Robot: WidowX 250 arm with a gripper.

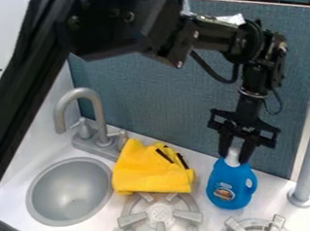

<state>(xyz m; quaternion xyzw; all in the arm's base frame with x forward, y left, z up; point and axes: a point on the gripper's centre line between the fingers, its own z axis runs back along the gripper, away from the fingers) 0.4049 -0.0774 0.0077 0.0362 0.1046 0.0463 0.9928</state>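
The gripper [234, 158], right of centre, has its jaws closed on the white neck of one upright blue plastic jug [221, 179], opaque, with a looped handle and contents hidden, at the white counter [277, 194]. One folded yellow cloth [147, 171] with two black strips laps one of two spoked grey burners [187, 215]. Lower left sits one smooth round sink [69, 188] beside a curved faucet [96, 108]

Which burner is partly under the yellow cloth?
The burner nearer the sink: the yellow cloth overlaps its edge but stops well short of the other burner.
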